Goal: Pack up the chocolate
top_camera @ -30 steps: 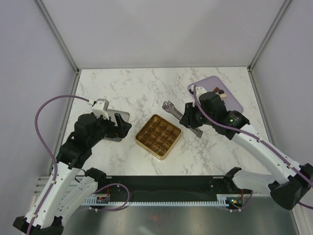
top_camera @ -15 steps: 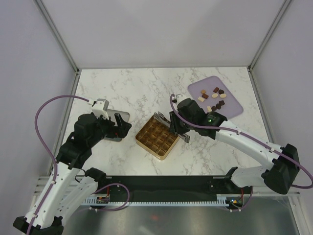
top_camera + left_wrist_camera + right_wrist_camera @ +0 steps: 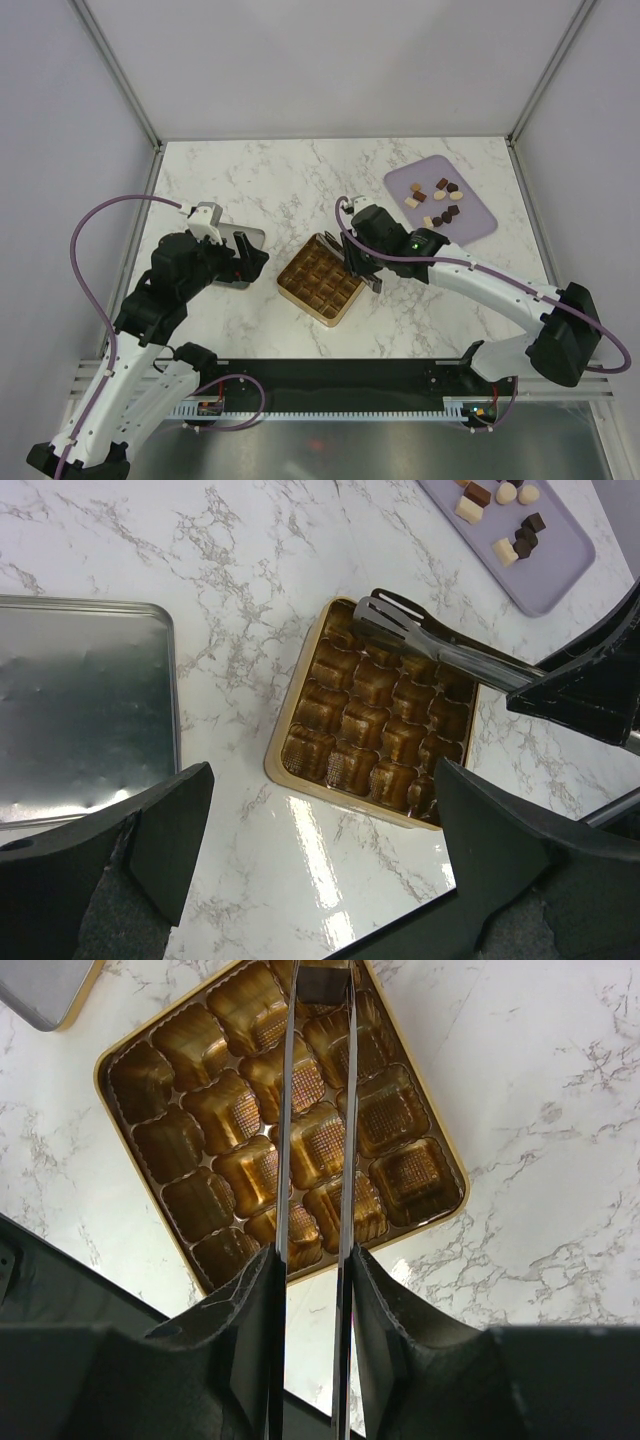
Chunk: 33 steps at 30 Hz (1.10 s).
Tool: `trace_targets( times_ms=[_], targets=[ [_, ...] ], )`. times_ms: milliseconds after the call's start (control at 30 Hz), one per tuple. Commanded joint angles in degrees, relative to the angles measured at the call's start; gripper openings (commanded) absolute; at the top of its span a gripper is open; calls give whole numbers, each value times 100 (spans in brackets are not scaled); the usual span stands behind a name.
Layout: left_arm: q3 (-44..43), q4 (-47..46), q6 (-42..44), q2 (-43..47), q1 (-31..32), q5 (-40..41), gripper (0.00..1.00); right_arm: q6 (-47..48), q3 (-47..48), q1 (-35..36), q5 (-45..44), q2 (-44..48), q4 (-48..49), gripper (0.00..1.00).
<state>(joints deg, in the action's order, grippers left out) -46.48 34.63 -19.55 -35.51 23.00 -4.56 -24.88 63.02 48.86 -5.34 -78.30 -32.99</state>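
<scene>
Several chocolate pieces, dark brown, tan and cream, lie on a purple tray at the back right; they also show at the top of the left wrist view. The gold grid tray sits mid-table, and every cell I can see is bare. My right gripper is shut on metal tongs. The tong tips reach over the tray's far corner. I cannot tell whether a piece sits between them. My left gripper hangs open over the marble left of the tray.
A silver metal lid lies flat on the marble by the left gripper, seen large in the left wrist view. The enclosure's walls ring the table.
My right arm has swung left with the tongs, from beside the gold tray to above it. The left arm has not moved.
</scene>
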Motion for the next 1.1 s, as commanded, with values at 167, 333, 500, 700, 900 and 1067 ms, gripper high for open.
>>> trace_targets(
  times_ms=[167,333,500,700,900,1067],
  targets=[
    [34,0,241,35,29,87,100,-60,272,80,-195,-10,293,47],
    [42,0,241,44,29,104,100,-78,298,97,-213,-10,293,50],
    [42,8,241,61,29,95,100,-69,359,97,-195,78,267,50],
    [42,0,241,70,29,95,100,-17,692,88,-343,368,-91,49],
    [42,8,233,88,29,87,100,273,878,-410,-1214,456,-795,49],
    [51,8,233,88,29,69,100,370,571,-1333,-1259,605,-946,49]
  ],
)
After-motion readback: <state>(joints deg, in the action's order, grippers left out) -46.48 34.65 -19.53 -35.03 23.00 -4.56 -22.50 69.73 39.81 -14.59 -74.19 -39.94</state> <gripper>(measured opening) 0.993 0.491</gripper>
